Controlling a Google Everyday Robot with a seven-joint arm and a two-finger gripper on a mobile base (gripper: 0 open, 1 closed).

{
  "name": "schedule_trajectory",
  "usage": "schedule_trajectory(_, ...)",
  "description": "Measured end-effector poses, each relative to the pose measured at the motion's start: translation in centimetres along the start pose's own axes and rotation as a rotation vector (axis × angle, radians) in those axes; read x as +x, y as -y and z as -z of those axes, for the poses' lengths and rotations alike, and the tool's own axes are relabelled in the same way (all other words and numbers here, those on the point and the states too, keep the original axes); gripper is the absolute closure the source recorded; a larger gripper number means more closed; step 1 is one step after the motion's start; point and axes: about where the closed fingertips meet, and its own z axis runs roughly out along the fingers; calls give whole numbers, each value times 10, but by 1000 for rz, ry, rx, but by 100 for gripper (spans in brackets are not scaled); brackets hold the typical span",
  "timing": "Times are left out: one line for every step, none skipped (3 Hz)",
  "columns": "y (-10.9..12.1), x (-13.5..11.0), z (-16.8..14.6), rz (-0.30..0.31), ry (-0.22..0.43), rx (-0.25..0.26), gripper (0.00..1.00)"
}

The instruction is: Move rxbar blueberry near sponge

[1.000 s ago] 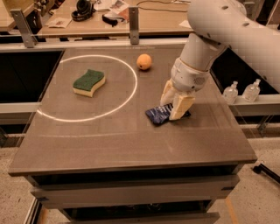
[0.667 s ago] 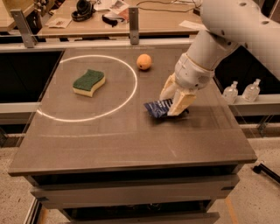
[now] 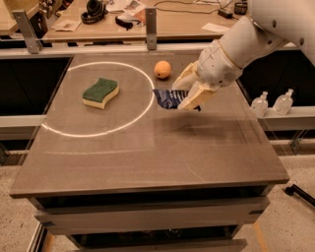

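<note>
The sponge (image 3: 100, 92), pale yellow with a dark green top, lies on the dark table (image 3: 147, 157) inside a white ring of light at the left. My gripper (image 3: 189, 93) is shut on the rxbar blueberry (image 3: 167, 98), a dark navy wrapper, and holds it lifted above the table right of the ring. The bar sticks out to the left of the fingers (image 3: 196, 98). The sponge is about a hand's width to the left of the bar.
A round orange fruit (image 3: 162, 69) sits on the table just behind the held bar. Two small clear bottles (image 3: 272, 103) stand on a ledge to the right. A cluttered bench with headphones (image 3: 93, 11) runs along the back.
My gripper has lifted the rxbar blueberry off the table and carried it up and to the left, toward the sponge.
</note>
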Motion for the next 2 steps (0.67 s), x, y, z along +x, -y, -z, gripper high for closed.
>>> schedule_trajectory(33,-1,-2,-11,6,65,100)
schedule_trajectory(77,-7,-22,-13,4,89,100)
